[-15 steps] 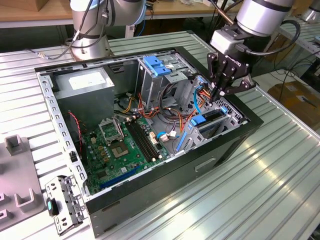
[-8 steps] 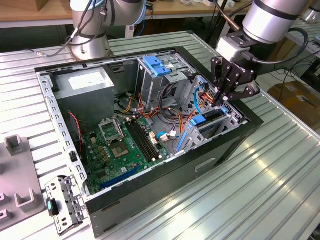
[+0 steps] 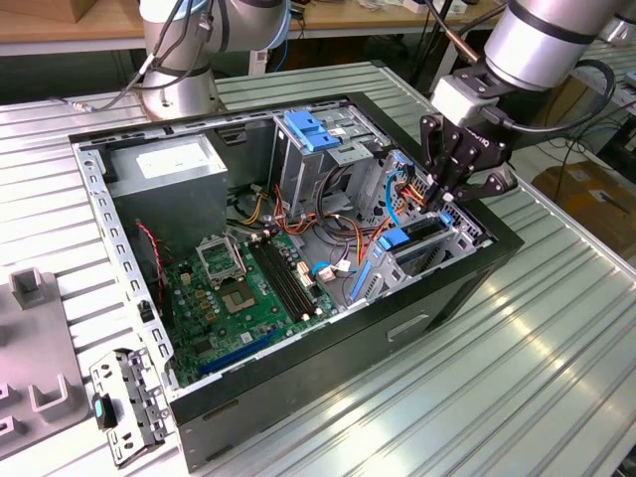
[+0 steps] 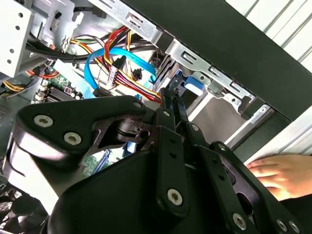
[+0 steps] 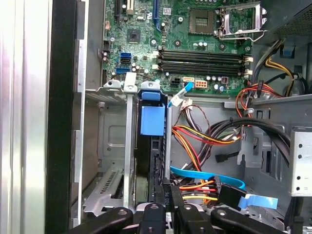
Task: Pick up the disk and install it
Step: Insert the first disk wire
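Note:
The disk [image 3: 405, 244] stands on edge in the metal drive cage [image 3: 437, 260] at the exterior view's right end of the open computer case [image 3: 298, 388]. In the first wrist view the disk [image 5: 152, 122] is a dark upright slab with a blue plastic tab, set between the cage walls. My gripper [image 3: 444, 206] hangs straight above the cage's far end. Its fingers are drawn close together on the disk's blue-railed end [image 4: 191, 85]. The fingers [image 4: 168, 105] are narrow and nearly parallel, and the gripper [image 5: 165, 210] sits right at the disk's edge.
Coloured power wires and a blue data cable [image 5: 207, 175] hang beside the cage. The motherboard [image 3: 238, 298], grey power-supply box [image 3: 164, 164] and blue-latched upper cage [image 3: 313, 129] fill the case. A person's hand [image 4: 278, 175] rests outside it. Grey fixtures [image 3: 40, 397] lie at the exterior view's left.

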Motion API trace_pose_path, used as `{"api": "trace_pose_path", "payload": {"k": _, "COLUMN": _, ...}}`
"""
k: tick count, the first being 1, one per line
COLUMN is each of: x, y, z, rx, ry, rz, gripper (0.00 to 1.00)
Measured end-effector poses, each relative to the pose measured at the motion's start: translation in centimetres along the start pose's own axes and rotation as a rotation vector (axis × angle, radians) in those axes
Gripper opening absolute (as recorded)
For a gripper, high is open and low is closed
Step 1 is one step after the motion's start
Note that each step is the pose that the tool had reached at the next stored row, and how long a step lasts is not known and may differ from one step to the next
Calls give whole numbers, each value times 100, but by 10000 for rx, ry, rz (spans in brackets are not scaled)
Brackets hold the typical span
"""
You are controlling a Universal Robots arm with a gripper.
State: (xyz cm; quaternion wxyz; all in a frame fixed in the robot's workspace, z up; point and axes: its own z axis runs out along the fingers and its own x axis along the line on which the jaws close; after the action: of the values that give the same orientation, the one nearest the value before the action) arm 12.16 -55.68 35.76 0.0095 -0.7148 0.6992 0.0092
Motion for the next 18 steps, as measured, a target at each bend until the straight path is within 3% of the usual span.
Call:
{"api": "trace_pose_path", "payload": {"k": 2, "x": 30, "y": 1, "z": 6, "rx": 0, "ry": -3, "rz": 17, "gripper": 16}}
{"api": "trace_pose_path", "payload": {"k": 10, "x": 39, "y": 16, "z": 62, "rx": 12, "ry": 2, "rz": 470, "gripper": 16}}
{"api": "trace_pose_path", "payload": {"k": 13, "x": 81, "y": 18, "z": 70, "rx": 12, "ry": -1, "rz": 472, "gripper": 16}}
{"api": "trace_pose_path", "payload": {"k": 18, "x": 87, "y": 27, "z": 80, "rx": 12, "ry": -2, "rz": 468, "gripper": 16}}
